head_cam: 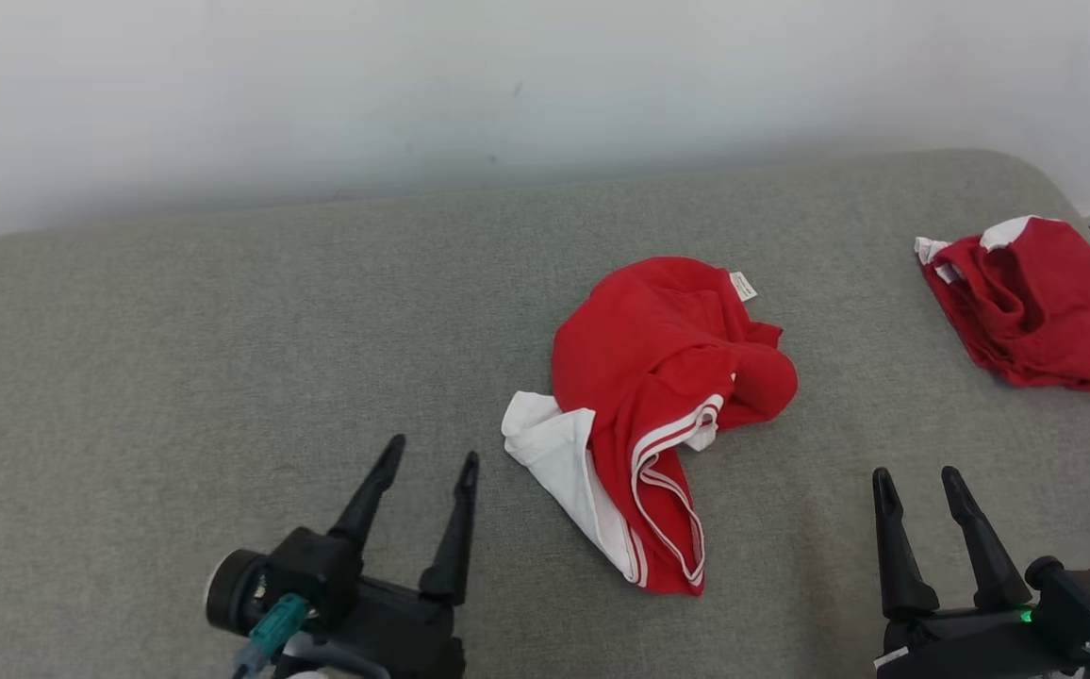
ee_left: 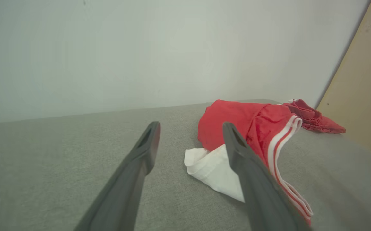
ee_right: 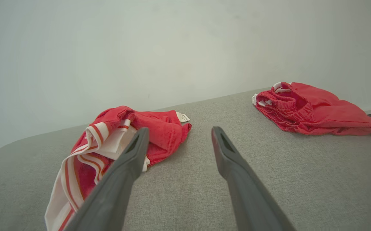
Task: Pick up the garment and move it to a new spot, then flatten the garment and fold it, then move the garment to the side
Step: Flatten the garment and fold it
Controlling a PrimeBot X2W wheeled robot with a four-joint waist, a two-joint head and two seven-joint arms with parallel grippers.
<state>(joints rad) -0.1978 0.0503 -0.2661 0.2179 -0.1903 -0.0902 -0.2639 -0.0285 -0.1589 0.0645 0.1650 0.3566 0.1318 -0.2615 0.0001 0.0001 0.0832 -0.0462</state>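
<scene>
Head view: I see the grey fabric worktop (head_cam: 177, 377) running up to a white wall. The garment (head_cam: 649, 377) lies crumpled near its middle, red with white stripe trim and a white panel on its near left. A second red garment (head_cam: 1045, 302) sits far right, well apart. Left tool (head_cam: 435, 449) and right tool (head_cam: 915, 471) flank the garment on the near side, jaws spread wide, both empty.

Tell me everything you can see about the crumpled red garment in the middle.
The garment is red, thin-looking fabric with white stripe trim along one edge and a white panel poking out at its near left. A small white label shows at its far edge. It lies crumpled in a heap, not folded, on the grey padded surface, ahead of and between the open left gripper and right gripper. Neither touches it.
</scene>
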